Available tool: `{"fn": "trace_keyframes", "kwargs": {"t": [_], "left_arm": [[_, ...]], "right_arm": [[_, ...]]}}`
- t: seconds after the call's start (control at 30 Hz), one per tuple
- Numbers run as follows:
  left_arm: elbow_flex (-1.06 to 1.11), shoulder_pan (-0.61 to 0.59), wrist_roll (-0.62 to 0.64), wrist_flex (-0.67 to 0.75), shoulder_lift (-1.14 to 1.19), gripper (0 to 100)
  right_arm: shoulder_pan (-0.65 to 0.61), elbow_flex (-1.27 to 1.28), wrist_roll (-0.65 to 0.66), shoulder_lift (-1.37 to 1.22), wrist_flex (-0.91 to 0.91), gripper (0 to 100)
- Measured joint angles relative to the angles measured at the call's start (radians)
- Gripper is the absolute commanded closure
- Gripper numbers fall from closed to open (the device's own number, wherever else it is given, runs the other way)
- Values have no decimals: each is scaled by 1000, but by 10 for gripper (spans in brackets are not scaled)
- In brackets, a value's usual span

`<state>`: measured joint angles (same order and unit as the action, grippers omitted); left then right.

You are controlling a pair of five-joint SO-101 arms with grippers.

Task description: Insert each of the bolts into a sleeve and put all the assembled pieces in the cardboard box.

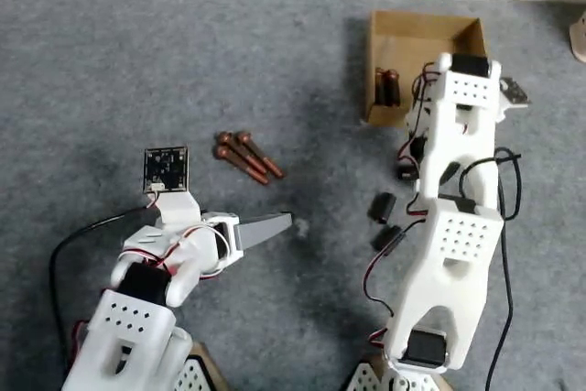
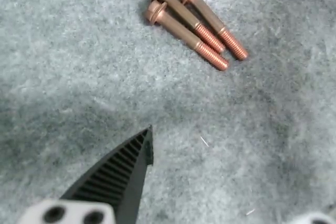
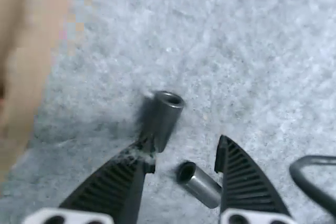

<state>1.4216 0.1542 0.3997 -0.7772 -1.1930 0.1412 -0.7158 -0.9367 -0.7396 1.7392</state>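
Three copper bolts [image 1: 247, 155] [image 2: 191, 22] lie side by side on the grey carpet. My left gripper [image 1: 277, 223] hovers just short of them, open, with one ribbed finger [image 2: 126, 174] showing in the left wrist view. Two black sleeves [image 1: 382, 206] [image 1: 386, 237] rest on the carpet beside the right arm. In the right wrist view my right gripper [image 3: 185, 142] is open. One sleeve [image 3: 199, 183] lies between its fingers, and the other sleeve [image 3: 163, 115] stands tilted just past one fingertip. The cardboard box [image 1: 423, 16] at the back right holds assembled pieces [image 1: 387, 87].
The right arm [image 1: 458, 226] stretches from the front edge to the box, with red and black cables hanging off it. A black cable loop [image 3: 311, 177] lies near the right gripper. The box wall [image 3: 21, 56] stands close beside it. A white object [image 1: 579, 36] sits at the far right edge.
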Motion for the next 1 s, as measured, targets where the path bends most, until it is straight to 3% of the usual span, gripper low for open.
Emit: {"fn": "trace_keyframes", "kwargs": {"t": [0.6, 0.77, 1.0], "left_arm": [[3, 0, 0, 0, 0, 465], [3, 0, 0, 0, 0, 465], [3, 0, 0, 0, 0, 465]], "right_arm": [[-5, 249, -9, 5, -293, 834], [-5, 279, -9, 15, -305, 998], [-5, 273, -9, 17, -232, 994]]}}
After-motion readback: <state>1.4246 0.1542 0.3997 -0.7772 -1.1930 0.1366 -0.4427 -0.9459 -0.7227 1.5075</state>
